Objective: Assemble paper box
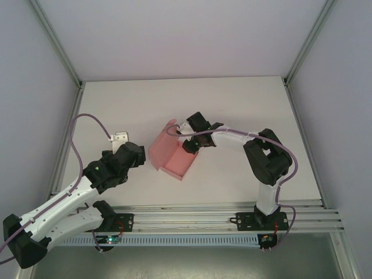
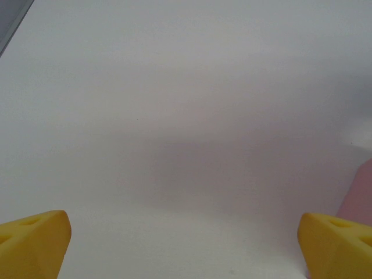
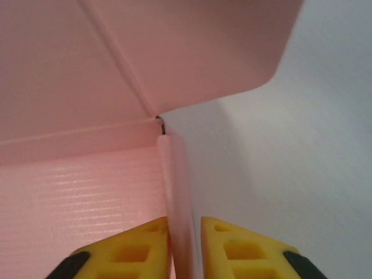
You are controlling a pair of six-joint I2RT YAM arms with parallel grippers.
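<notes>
- Centre-left on the table (image 1: 244, 104), the paper box (image 1: 172, 156) is seen part-folded, with walls raised and one flap up along the left side.
- Right gripper (image 3: 185, 224) is closing on a side wall's edge, and thin card is between the yellow fingers (image 3: 232, 244).
- Left gripper (image 2: 186, 244) is spread wide, nothing gripped, just left of the box.
- Step judged: side wall being stood up, roughly midway.
- Next: wall to be kept upright while the flap is tucked. Light grip advised, since the card is likely easily creased.

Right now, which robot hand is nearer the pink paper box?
Right. The right hand is closing on a wall of the paper box; the left hand is open, off to its left, not touching.
</notes>
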